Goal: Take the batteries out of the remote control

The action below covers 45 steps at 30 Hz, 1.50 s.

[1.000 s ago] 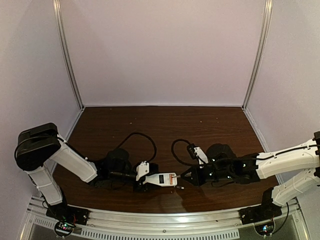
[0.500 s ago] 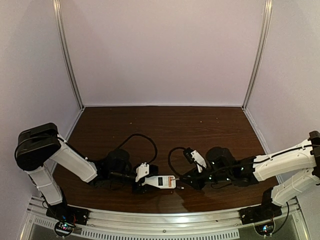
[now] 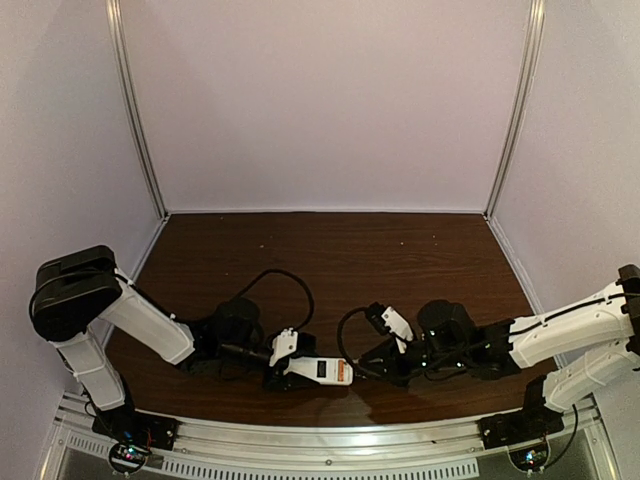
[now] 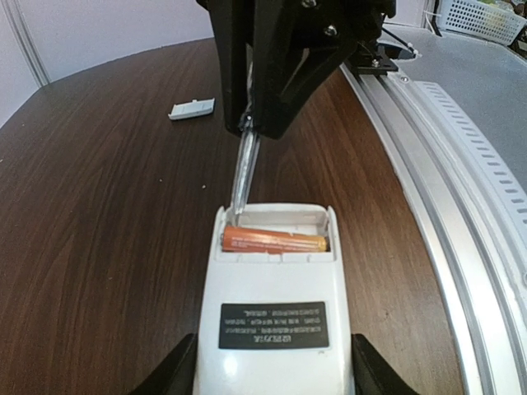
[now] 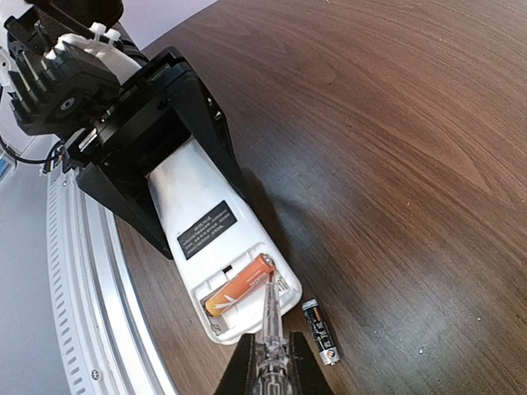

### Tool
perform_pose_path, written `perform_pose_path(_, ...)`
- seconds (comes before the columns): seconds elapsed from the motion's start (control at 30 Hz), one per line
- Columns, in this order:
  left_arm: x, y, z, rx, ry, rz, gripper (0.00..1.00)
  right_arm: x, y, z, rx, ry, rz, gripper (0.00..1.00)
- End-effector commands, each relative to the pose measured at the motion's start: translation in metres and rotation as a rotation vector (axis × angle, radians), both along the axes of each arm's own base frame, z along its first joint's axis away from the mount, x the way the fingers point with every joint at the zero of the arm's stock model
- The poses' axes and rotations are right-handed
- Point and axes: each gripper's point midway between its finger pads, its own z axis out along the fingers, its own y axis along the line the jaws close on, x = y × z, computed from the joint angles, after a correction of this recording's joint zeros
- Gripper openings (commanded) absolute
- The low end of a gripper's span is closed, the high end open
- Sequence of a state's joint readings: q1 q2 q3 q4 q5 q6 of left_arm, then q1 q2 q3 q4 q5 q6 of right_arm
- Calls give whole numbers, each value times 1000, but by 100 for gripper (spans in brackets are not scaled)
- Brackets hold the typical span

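Prying step: left gripper (image 4: 274,372) clamped on remote control (image 4: 276,288), right gripper (image 5: 268,362) pinching screwdriver (image 5: 269,319), tip at orange battery (image 5: 239,284) just ahead. Next: lever upward, gently

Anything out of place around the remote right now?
Nothing damaged. A dark battery lies loose on the table beside the remote, a small white cover piece lies farther off, and an orange battery sits in the open compartment at the screwdriver tip.
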State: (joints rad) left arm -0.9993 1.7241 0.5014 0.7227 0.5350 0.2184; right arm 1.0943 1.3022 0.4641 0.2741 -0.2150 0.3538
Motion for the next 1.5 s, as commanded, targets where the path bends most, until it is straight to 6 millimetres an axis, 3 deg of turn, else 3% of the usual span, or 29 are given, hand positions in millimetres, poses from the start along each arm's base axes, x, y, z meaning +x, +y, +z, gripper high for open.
perform_pose_path(0.0,-11,-23,53,-190,-76,-132,0,6,-4,-5,-35,-47,-28,0)
perform_pose_path(0.33,16,-21,51,-172,-133,23,0,17,-7,-2,-28,147,-225,0)
perform_pose_path(0.6,21,-17,58,-189,-159,64,0,-2,7,0,77,341,-208,0)
perform_pose_path(1.1,29,-15,62,-204,-168,118,0,-14,4,-8,-39,287,-174,0)
perform_pose_path(1.47,36,-14,61,-201,-178,157,0,-16,-5,8,-44,246,-212,0)
